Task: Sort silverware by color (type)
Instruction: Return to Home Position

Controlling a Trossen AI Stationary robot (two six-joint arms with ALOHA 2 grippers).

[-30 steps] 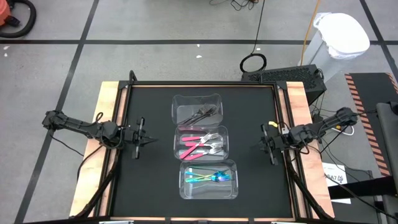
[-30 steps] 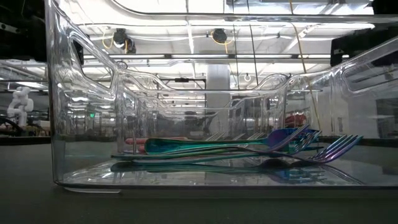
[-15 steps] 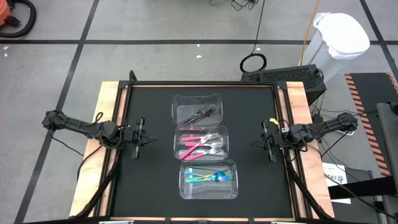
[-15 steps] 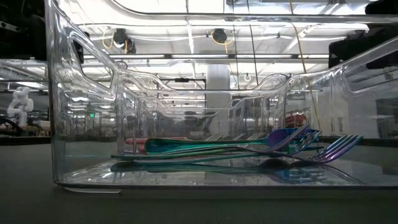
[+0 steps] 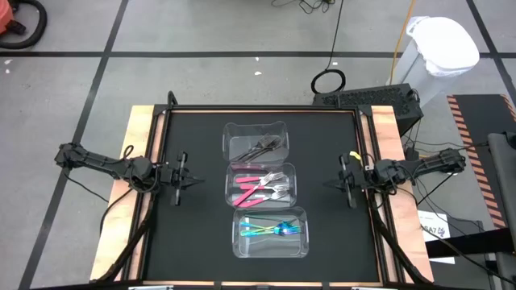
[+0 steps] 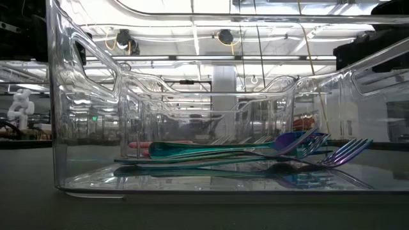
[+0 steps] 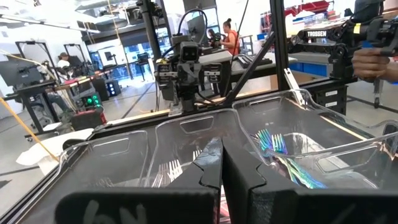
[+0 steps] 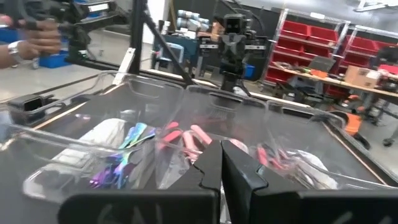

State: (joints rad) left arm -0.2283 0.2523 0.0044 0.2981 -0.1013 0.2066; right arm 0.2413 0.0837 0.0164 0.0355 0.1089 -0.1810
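Three clear containers stand in a row down the middle of the black table. The far one [image 5: 256,138] holds dark grey forks [image 5: 262,147]. The middle one [image 5: 260,186] holds pink-handled forks [image 5: 250,189]. The near one [image 5: 270,232] holds blue-teal forks [image 5: 270,229], which lie flat on its floor [image 6: 255,156]. My left gripper [image 5: 200,182] hovers shut at the table's left side, pointing level at the containers [image 7: 221,168]. My right gripper [image 5: 327,185] hovers shut at the right side, facing them too [image 8: 221,165]. Neither holds anything.
Bare black table [image 5: 193,234] lies between each gripper and the containers. A person's hand [image 7: 373,59] shows in the room beyond the table, also seen as a hand [image 8: 18,46] in the right wrist view. A white bin [image 5: 442,44] stands off the table's far right.
My shut right gripper has swung a little toward the table's far edge, and has turned to face the containers more squarely. The forks and containers have stayed where they were.
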